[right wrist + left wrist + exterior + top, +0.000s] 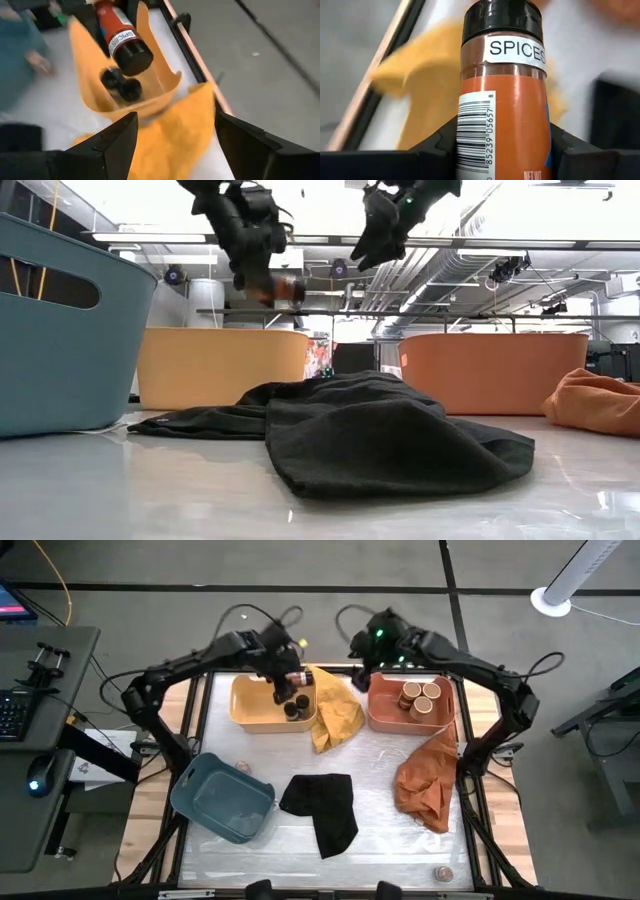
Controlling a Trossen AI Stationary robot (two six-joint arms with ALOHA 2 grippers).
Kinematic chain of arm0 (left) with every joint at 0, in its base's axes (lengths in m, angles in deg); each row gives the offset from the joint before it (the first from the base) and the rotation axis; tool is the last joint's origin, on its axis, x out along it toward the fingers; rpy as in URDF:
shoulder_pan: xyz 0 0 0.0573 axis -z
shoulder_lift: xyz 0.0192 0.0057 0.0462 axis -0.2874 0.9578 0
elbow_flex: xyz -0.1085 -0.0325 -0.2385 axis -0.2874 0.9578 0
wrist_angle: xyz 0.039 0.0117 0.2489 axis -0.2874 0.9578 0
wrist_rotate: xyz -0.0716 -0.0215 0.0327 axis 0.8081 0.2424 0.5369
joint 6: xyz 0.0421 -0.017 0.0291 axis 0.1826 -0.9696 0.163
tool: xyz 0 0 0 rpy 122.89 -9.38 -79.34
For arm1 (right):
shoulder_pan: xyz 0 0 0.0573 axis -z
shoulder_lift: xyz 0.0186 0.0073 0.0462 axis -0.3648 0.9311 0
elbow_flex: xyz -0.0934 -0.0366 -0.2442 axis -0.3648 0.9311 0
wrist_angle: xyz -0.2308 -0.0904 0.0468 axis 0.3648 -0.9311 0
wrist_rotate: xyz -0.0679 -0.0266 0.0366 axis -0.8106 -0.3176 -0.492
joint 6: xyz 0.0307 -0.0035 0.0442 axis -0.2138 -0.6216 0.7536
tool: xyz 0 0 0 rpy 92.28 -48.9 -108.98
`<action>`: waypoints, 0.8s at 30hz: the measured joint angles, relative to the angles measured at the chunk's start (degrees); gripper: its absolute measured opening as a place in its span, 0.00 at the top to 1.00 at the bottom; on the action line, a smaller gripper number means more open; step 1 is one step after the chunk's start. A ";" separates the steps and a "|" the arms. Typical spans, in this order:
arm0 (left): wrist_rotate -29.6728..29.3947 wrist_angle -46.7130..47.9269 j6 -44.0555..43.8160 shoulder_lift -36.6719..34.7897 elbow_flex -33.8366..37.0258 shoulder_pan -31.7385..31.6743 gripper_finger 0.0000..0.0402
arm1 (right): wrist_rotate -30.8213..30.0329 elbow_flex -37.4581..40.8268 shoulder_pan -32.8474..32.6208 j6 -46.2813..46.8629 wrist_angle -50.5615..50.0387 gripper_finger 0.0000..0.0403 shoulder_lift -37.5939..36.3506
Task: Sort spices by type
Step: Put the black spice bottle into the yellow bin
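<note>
Filling the left wrist view: black-lidded jar [502, 95], white label reading "SPICES", barcode digits 85239 05657, "NET WT" starting below. Sitting clamped between the left gripper [285, 683] fingers, hanging above the yellow tray [245, 705]. Standing in that tray beneath it: two more dark-lidded jars [296, 707]. Standing in the coral tray [380, 710]: three tan-lidded jars [420, 698]. Hovering between the two trays: right gripper [362, 673], fingers apart, holding nothing.
</note>
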 joint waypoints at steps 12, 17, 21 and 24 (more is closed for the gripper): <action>13.89 -48.92 -18.39 -9.70 16.56 -3.68 0.63 | 20.14 0.01 3.94 12.31 20.24 0.35 0.30; 8.41 -63.07 -22.91 -9.30 20.04 -1.03 0.63 | 18.06 0.01 3.74 17.56 25.84 0.35 0.79; 4.23 -67.47 -22.53 -8.84 20.34 1.32 0.63 | 13.50 0.03 3.74 17.96 26.71 0.35 0.94; 0.33 -69.44 -22.25 -8.84 20.32 2.63 0.63 | 13.84 0.06 3.71 19.97 28.81 0.35 0.96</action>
